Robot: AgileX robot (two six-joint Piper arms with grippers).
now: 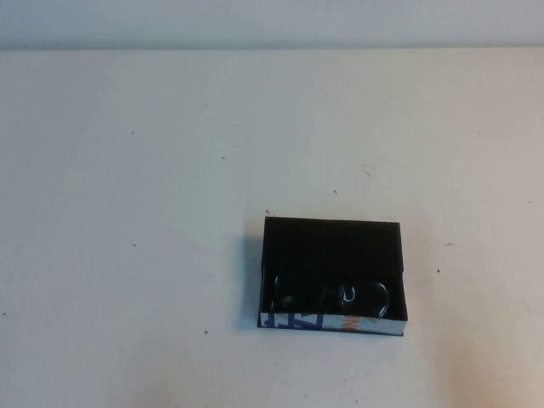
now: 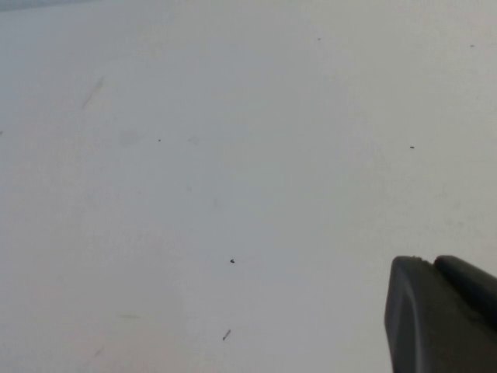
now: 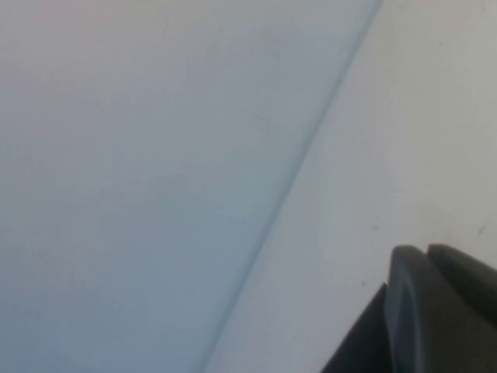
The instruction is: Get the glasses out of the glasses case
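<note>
The black glasses case [image 1: 331, 242] lies open on the white table, right of centre near the front, its white front edge [image 1: 331, 323] printed in blue and orange. The black glasses [image 1: 331, 296] lie inside it along the front wall. Neither arm shows in the high view. My left gripper [image 2: 429, 264] shows in the left wrist view, its two dark fingers pressed together over bare table. My right gripper [image 3: 425, 252] shows in the right wrist view, fingers together, over the table near its far edge. Both are empty and away from the case.
The white table [image 1: 170, 212] carries small dark specks. Its far edge meets a pale wall [image 1: 272, 21]; that edge [image 3: 295, 179] also shows in the right wrist view.
</note>
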